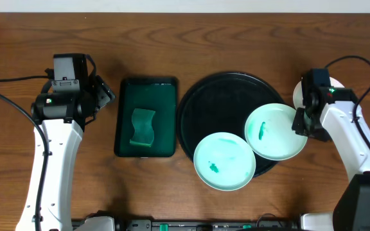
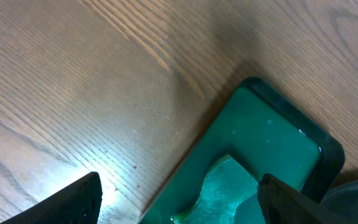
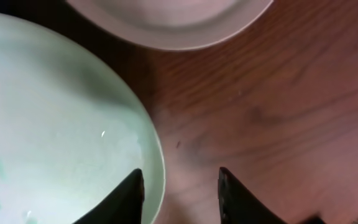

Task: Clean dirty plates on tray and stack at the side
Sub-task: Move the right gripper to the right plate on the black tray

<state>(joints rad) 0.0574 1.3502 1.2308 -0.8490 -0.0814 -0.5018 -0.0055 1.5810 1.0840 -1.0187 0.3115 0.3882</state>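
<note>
The round black tray (image 1: pixel 220 102) lies mid-table. One plate (image 1: pixel 224 161) with green smears overlaps the tray's front rim. A second plate (image 1: pixel 275 131) with a green mark overlaps its right rim; it also shows in the right wrist view (image 3: pixel 55 112). A third plate (image 1: pixel 298 94) lies on the table behind my right gripper, and shows in the right wrist view (image 3: pixel 166 18). My right gripper (image 1: pixel 300 120) (image 3: pixel 179 196) is open and straddles the second plate's right rim, one finger over the plate, one over the table. My left gripper (image 1: pixel 103 96) (image 2: pixel 179 202) is open and empty.
A dark green rectangular tray (image 1: pixel 166 96) (image 2: pixel 278 124) holding a green sponge (image 1: pixel 142 126) (image 2: pixel 229 186) sits left of the black tray. My left gripper hovers beside that tray's far left corner. Bare wood table lies to the left.
</note>
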